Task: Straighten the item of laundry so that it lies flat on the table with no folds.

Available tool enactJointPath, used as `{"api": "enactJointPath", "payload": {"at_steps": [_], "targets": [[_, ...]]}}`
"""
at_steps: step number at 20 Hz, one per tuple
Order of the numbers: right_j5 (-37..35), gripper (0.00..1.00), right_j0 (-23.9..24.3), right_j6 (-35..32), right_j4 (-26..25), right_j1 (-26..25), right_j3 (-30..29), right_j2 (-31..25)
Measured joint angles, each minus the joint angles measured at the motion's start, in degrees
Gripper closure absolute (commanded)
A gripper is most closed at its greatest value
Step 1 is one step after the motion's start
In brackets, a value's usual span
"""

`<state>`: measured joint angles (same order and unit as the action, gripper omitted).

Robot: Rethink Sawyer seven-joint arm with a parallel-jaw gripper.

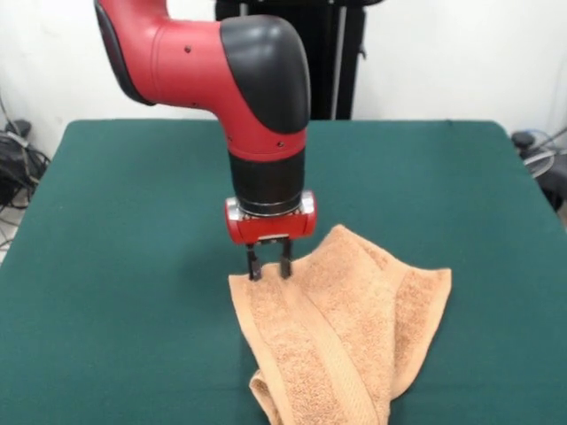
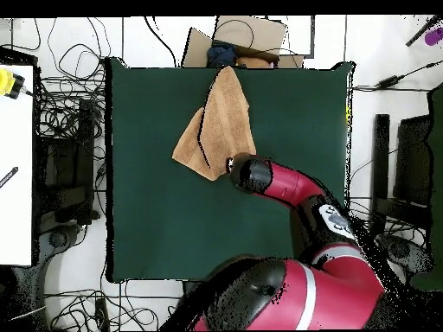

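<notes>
The orange-tan towel (image 1: 345, 336) lies crumpled on the green table (image 1: 106, 221), with a long fold running through its middle and its near end bunched at the picture's bottom edge. In the overhead view the towel (image 2: 216, 121) reaches the table's (image 2: 156, 216) far edge, away from the robot's base. My gripper (image 1: 269, 270) points straight down at the towel's far left corner. Its fingers stand a little apart with their tips at the cloth's edge. In the overhead view the wrist (image 2: 249, 173) hides the gripper.
A cardboard box (image 2: 242, 39) sits just beyond the table's edge by the towel. Cables (image 2: 69, 112) lie on the floor around the table. A white bench (image 2: 16, 156) stands at the overhead view's left. The red arm (image 2: 303, 194) reaches over the table.
</notes>
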<state>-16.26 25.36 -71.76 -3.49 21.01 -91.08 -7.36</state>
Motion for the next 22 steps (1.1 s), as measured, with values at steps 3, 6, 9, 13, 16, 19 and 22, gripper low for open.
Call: {"api": "enactJointPath", "payload": {"at_steps": [3,6,9,13,16,19,22], "targets": [[0.0,1.00,0.5,0.0,0.0,-0.1,0.2,-0.2],[0.0,1.00,0.5,0.0,0.0,-0.1,0.2,-0.2],[0.0,1.00,0.5,0.0,0.0,-0.1,0.2,-0.2],[0.1,1.00,0.5,0.0,0.0,-0.1,0.2,-0.2],[0.1,0.00,0.4,0.0,0.0,0.0,0.0,-0.3],[0.1,0.00,0.4,0.0,0.0,0.1,-0.3,-0.3],[0.1,0.00,1.3,0.0,0.0,2.7,-3.3,-0.4]]}}
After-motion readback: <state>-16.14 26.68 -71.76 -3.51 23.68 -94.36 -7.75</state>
